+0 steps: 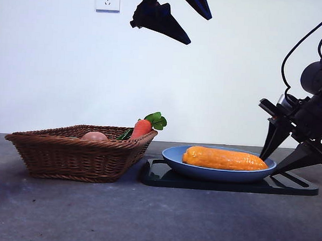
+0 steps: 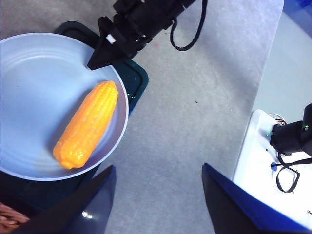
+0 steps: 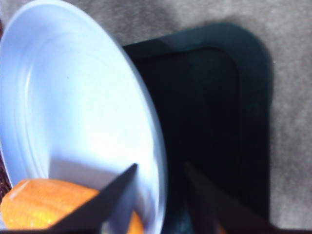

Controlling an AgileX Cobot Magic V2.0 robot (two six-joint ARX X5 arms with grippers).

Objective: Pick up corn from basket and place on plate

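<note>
One corn point(image 1: 225, 158) on plate point(image 1: 175, 156), right pincer point(image 1: 280, 159) spread apart straddling the rim, beside the cob's end

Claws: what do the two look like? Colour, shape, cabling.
Left claw: two flat, pointed wedge jaws, black with a blue sheen. Right claw: same pointed wedge jaws, matte black, on a boxy black wrist with a small white mark; black cables loop off it.
</note>
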